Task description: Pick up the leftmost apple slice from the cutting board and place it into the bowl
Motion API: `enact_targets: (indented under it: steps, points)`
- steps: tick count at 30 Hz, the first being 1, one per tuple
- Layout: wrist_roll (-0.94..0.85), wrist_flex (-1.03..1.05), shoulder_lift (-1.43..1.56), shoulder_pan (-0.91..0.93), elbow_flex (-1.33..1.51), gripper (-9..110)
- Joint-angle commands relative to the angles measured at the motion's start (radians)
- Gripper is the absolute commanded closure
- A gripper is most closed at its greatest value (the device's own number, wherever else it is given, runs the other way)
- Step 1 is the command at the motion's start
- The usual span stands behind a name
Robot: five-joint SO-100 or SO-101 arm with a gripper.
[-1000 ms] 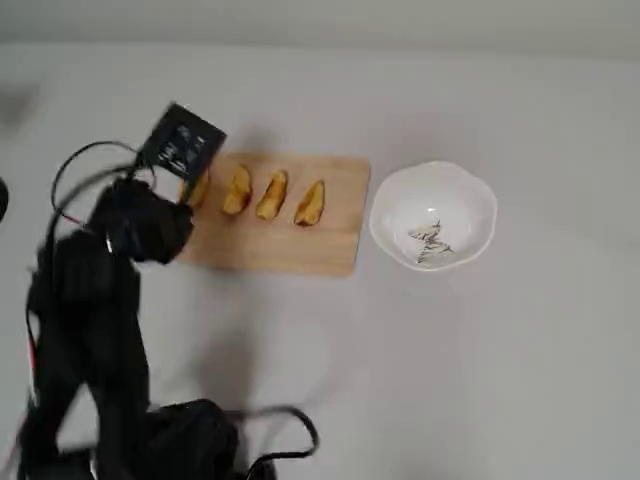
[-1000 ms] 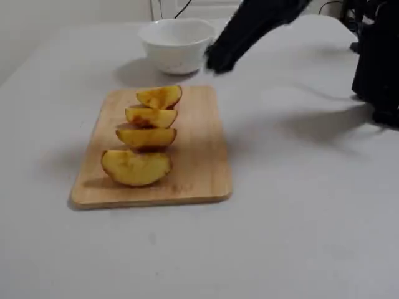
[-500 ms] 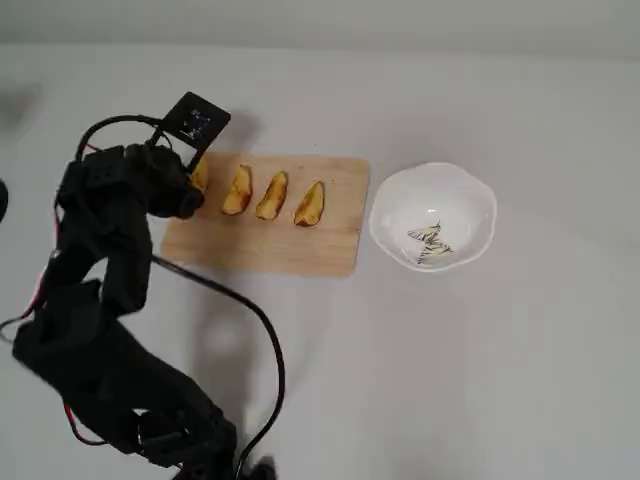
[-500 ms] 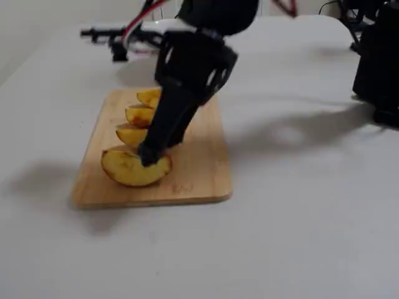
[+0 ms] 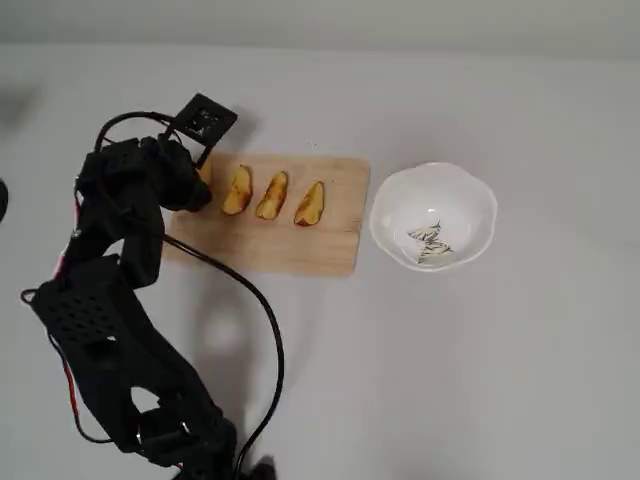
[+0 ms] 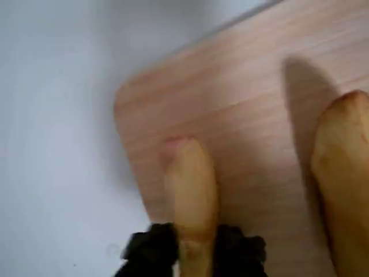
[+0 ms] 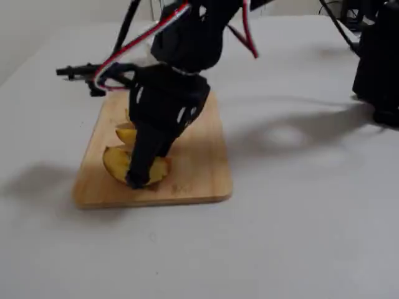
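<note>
Half the apple slice (image 6: 190, 190) hides between the claw (image 6: 193, 254) tips, closed on it

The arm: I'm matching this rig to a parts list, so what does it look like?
The arm is all matte black plastic, built of boxy segments, one with a perforated grid face. A black cable loops beside it, red wiring runs along the links, and a small square black board sits near the wrist. Jaws are black too.

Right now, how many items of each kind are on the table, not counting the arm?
Apple slices: 4 — one under the claw, three more in the overhead view
Cutting board: 1
Bowl: 1
Total: 6
</note>
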Motion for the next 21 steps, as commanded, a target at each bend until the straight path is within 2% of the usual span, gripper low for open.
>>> enact_targets:
  steps: [1, 8, 11, 15, 21]
  points:
    - [0.035, -0.006, 0.005, -0.015, -0.083, 101]
    - [0.255, 0.081, 0.025, -0.051, -0.304, 101]
    - [0.382, 0.132, 0.072, -0.011, -0.4, 101]
    - [0.581, 0.155, 0.187, 0.13, -0.4, 101]
    - [0.911, 0.278, 0.242, 0.48, -0.4, 101]
